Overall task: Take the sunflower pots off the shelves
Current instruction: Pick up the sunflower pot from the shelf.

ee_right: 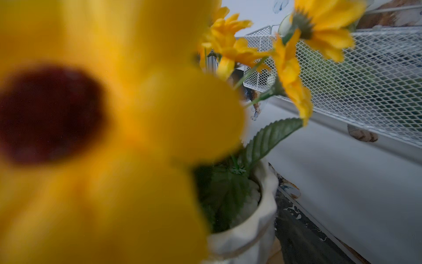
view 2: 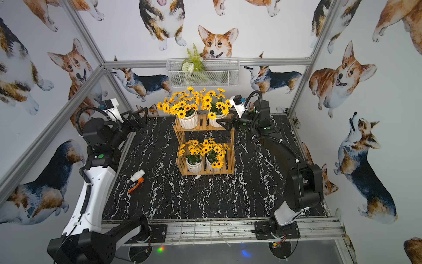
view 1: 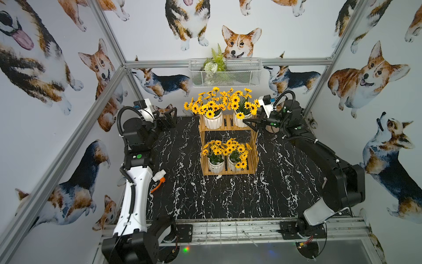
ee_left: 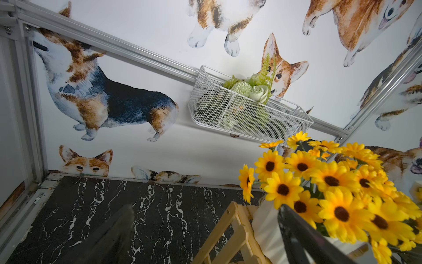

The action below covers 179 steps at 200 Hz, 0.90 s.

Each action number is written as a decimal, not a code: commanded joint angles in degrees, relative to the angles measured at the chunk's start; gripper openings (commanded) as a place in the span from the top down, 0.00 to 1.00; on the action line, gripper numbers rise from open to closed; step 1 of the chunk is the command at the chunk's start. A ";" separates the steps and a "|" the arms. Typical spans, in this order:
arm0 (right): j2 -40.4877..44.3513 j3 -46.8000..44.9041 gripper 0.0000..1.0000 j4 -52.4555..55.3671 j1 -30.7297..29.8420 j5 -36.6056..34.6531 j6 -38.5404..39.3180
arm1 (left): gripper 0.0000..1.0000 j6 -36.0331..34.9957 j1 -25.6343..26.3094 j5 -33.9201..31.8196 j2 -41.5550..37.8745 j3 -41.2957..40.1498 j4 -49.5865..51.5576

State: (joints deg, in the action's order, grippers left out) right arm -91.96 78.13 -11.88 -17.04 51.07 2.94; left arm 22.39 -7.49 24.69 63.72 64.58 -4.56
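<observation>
The shelves [view 1: 228, 124], a light-wood rack of two slatted tiers on thin posts, stand at the middle of the desk's [view 1: 228, 201] far edge. The upper tier is set back and the lower one steps out toward the near edge. All four sunflower pots are on it, two side by side on each tier. Each is a small white ribbed pot, upright, crowded with yellow dark-centred blooms over green leaves. The flowers spread wider than the pots, so neighbouring bunches mingle.

On the upper tier sit the upper-left pot [view 1: 212, 122] and the upper-right pot [view 1: 238, 122]. Below are the lower-left pot [view 1: 215, 166] and the lower-right pot [view 1: 231, 165], the latter with a few blooms hanging down over its side.

The right gripper [view 1: 250, 124] reaches in from the desk's right side at the upper tier, jaws spread wide, its tips right at the upper-right pot's outer flank. Whether they touch the pot is hard to tell from the top views, but nothing looks clamped. In the right wrist view one blurred bloom fills most of the picture, with the upper-right pot [ee_right: 251, 233] and its wavy rim and leaves beside it.

The left gripper [view 1: 168, 118] hangs near the desk's far-left corner, apart from the shelves, its fingers [ee_left: 301, 240] standing wide with nothing held.

A white valve with an orange handle [view 1: 158, 180] lies by the desk's left edge. A white wire basket [view 1: 239, 75] hangs on the rail above the shelves.
</observation>
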 commanded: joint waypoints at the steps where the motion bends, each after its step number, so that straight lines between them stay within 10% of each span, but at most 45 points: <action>1: -0.85 1.28 0.00 -0.47 -0.52 0.81 0.76 | 0.00 -0.72 -0.08 -0.08 -0.35 0.29 -0.36; 179: -5.03 5.74 0.00 -0.07 -2.02 -0.88 0.22 | 0.00 -0.51 -0.07 0.01 -1.15 0.02 -0.36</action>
State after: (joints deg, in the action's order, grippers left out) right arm -96.60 82.91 -11.75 -18.85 49.98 2.79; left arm 22.04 -7.49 24.69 62.98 64.55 -4.32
